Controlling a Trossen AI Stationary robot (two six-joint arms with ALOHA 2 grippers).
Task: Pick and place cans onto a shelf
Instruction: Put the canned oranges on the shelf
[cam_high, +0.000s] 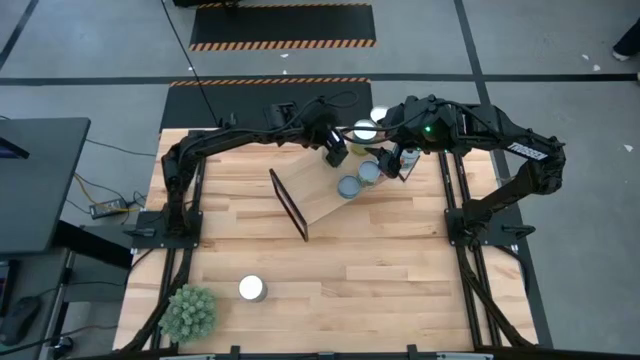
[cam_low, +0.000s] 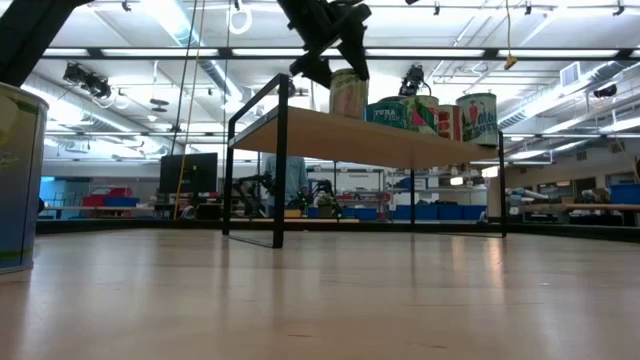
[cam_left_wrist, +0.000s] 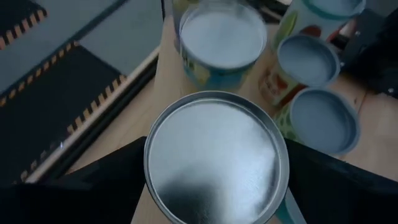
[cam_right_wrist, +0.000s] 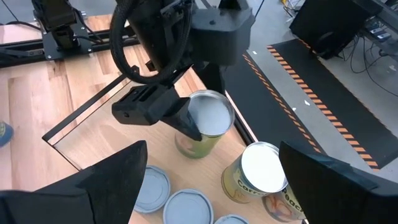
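Nearest you on the light-wood desk, a lone silver-topped can stands just beside the spiky green plant, well apart from both arms. Farther back, the long light-wood shelf with black metal end frames lies at a slant across the desk's middle. Your left arm reaches in from the desk's left side over the shelf's far end, wrist bent down, and the left gripper has its fingers spread wide on either side of a shiny silver-topped can standing on the plank; you cannot tell whether the fingers touch it. Just beyond it stand more cans with pale blue-grey tops. Your right arm arches in from the right, the right gripper hovering above that cluster, fingers wide apart and holding nothing.
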